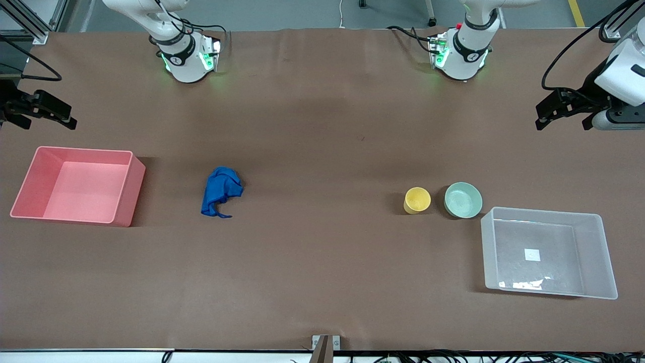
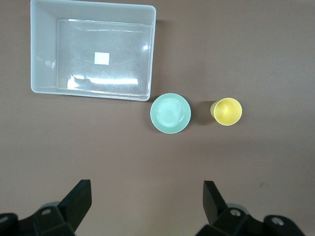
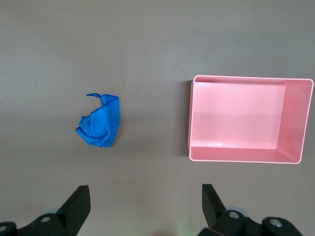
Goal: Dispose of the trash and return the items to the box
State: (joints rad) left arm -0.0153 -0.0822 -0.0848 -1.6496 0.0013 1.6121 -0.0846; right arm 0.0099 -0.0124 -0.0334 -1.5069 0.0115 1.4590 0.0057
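**Nothing sorted yet: three pieces still out on the table**

Front view: we count the blue wad (image 1: 220, 191) lying loose near the pink bin (image 1: 123, 199), and the yellow cup (image 1: 416, 199) just beside the mint bowl (image 1: 462, 199), both next to the clear box (image 1: 549, 290), none inside. Right gripper (image 1: 38, 113) and left gripper (image 1: 564, 113) hang at their table ends, both waiting.

Left wrist view: we log fingers spread, empty; cup, bowl, box below.

Right wrist view: we log fingers spread, empty; wad and pink bin below. All steps remain, we judge.
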